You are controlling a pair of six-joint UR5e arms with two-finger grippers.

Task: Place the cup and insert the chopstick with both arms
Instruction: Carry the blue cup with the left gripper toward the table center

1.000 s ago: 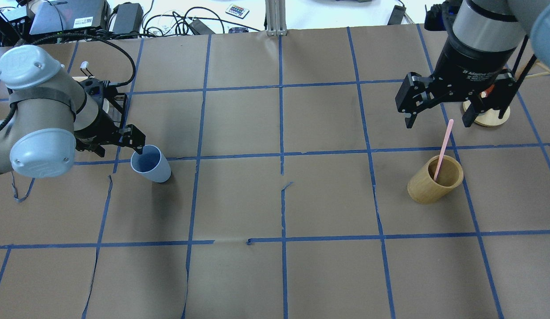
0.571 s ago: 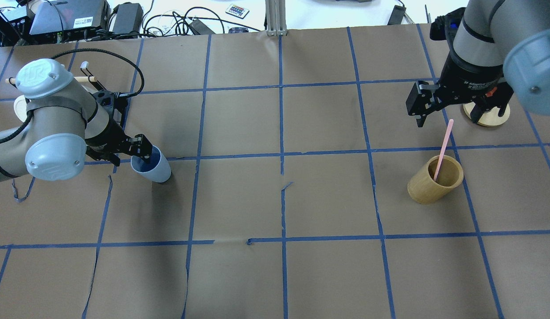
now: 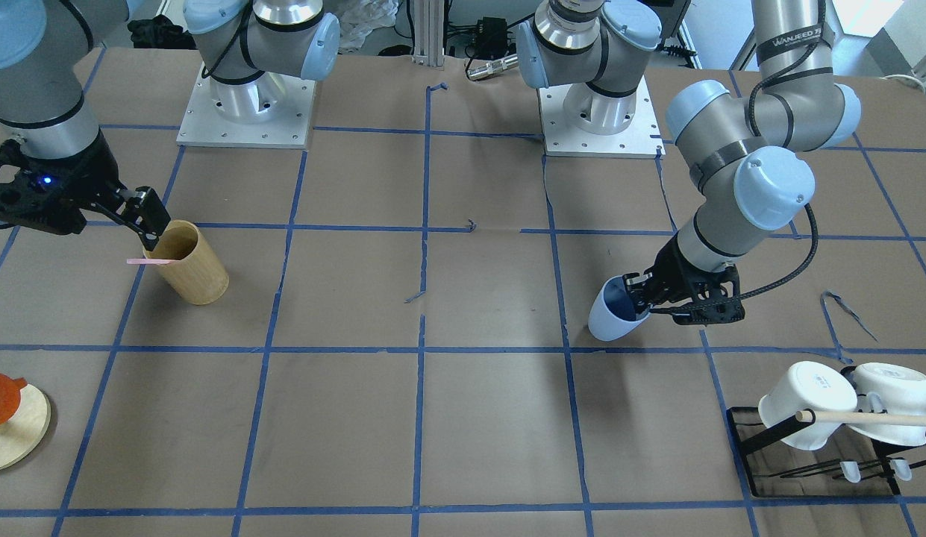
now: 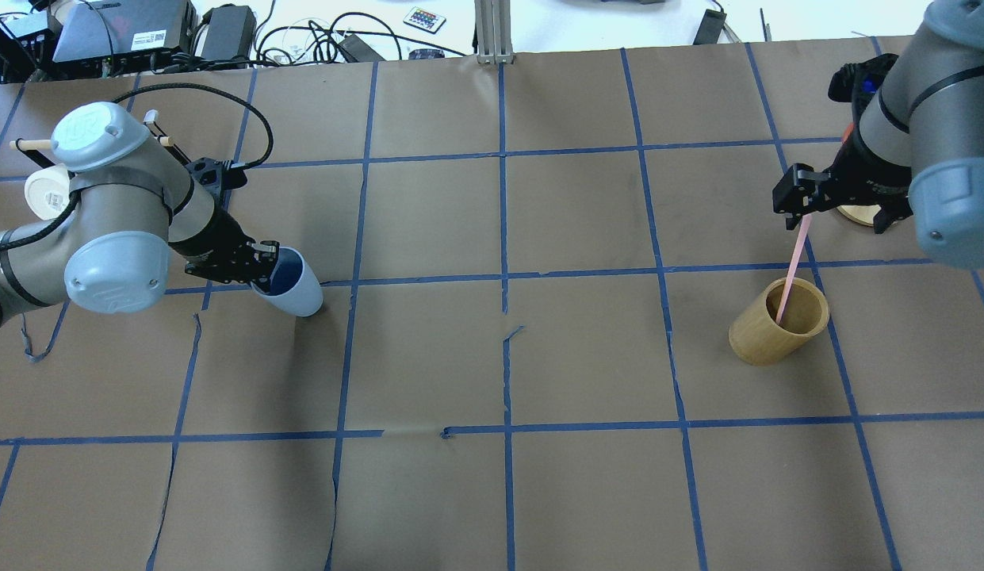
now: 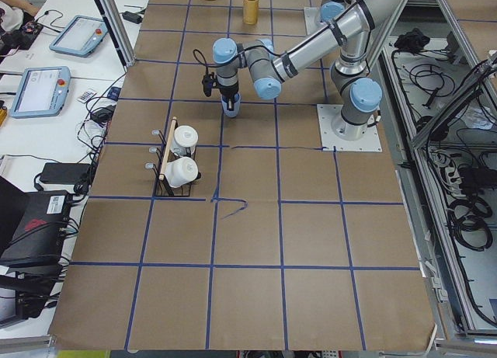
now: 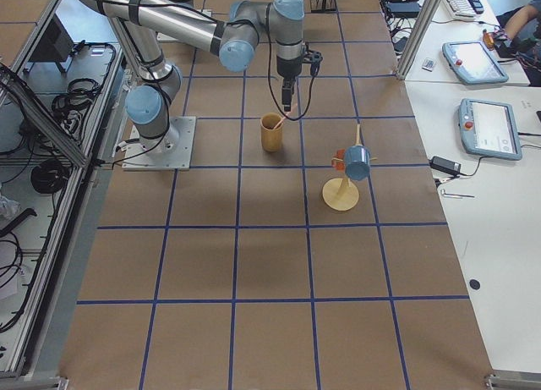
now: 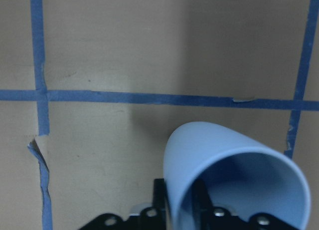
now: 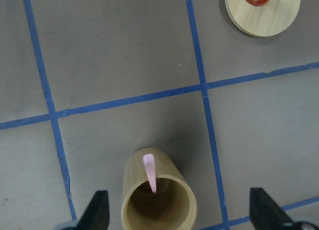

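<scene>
The light-blue cup (image 4: 295, 287) is upright, its mouth up toward my left gripper (image 4: 263, 266), which is shut on its rim wall. It also shows in the front view (image 3: 610, 313) and the left wrist view (image 7: 224, 165). One pale-pink chopstick (image 4: 794, 266) leans in the tan bamboo cylinder (image 4: 777, 323) on the right. My right gripper (image 4: 839, 208) is open and empty, with its jaws wide, above the chopstick's upper end. In the right wrist view the chopstick (image 8: 149, 171) stands between the spread fingers (image 8: 97, 210).
A black rack with white mugs (image 3: 806, 406) and a long wooden rod (image 3: 873, 418) stands on my left side. A round wooden stand (image 8: 262, 13) with an orange piece sits beyond the bamboo cylinder. Cables and boxes (image 4: 222, 32) lie past the table's far edge.
My left gripper has shut on the cup's rim, shifting it slightly right. My right gripper has moved right and come down over the chopstick's top.
</scene>
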